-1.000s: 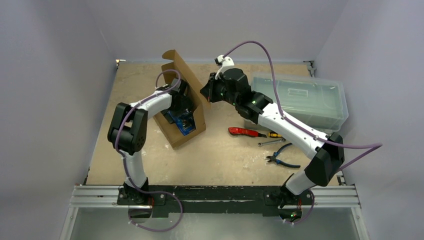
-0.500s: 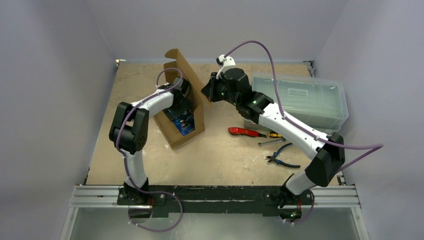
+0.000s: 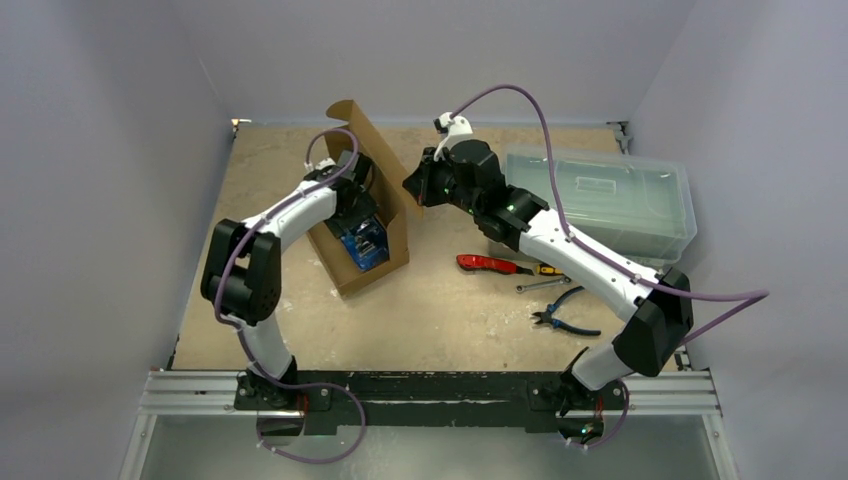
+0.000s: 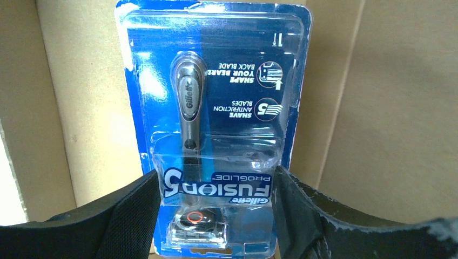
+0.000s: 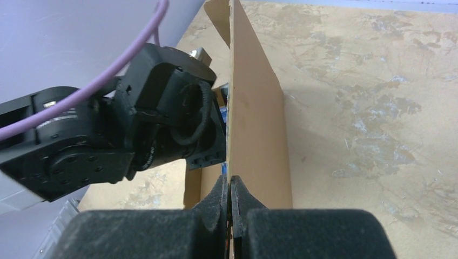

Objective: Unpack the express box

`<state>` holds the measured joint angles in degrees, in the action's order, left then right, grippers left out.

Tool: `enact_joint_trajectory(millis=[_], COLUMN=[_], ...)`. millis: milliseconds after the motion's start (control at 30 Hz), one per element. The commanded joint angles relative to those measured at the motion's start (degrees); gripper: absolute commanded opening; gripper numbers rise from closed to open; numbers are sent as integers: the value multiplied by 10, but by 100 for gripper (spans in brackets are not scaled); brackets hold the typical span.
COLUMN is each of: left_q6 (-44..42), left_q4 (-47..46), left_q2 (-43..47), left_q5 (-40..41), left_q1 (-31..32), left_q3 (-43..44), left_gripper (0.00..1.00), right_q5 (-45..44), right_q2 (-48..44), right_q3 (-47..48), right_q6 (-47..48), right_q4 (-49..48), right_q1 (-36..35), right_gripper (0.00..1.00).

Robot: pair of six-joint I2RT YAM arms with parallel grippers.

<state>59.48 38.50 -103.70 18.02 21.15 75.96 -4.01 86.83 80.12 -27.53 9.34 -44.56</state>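
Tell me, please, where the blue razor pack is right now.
In the top view the razor pack sits left of centre, inside the open express box, held by the left gripper.

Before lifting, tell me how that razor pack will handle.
The razor pack: probably light, being thin card and clear plastic. Its glossy blister may slip between the jaws. Flat and wide, it could snag the express box wall.
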Motion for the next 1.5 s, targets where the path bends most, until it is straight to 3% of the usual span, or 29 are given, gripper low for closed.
enact_joint_trajectory(millis=[0, 500, 767, 933, 1133, 1267, 1467], left_q6=[-21, -101, -160, -171, -162, -141, -105], left_q4=[-1, 52, 113, 127, 112, 74, 21], left_q2=[62, 249, 334, 363, 365, 335, 275], left_q5=[11, 95, 142, 145, 136, 91, 36], left_q1=[4, 4, 2, -2, -9, -11, -11], left_q3=[-1, 15, 37, -9, -100, -168, -235], left_gripper=[65, 65, 65, 65, 65, 65, 65], right_q5=[-12, -69, -137, -174, -167, -108, -100], right_q2=[-27, -15, 28, 81, 148, 170, 164], right_q3=[-3, 11, 72, 136, 210, 226, 229], right_q6=[-10, -23, 29, 70, 131, 164, 169], right_q4=[-23, -39, -45, -42, -38, -32, 0], right_q1=[2, 1, 2, 4, 11, 18, 19], right_gripper=[0, 0, 0, 0, 0, 0, 12])
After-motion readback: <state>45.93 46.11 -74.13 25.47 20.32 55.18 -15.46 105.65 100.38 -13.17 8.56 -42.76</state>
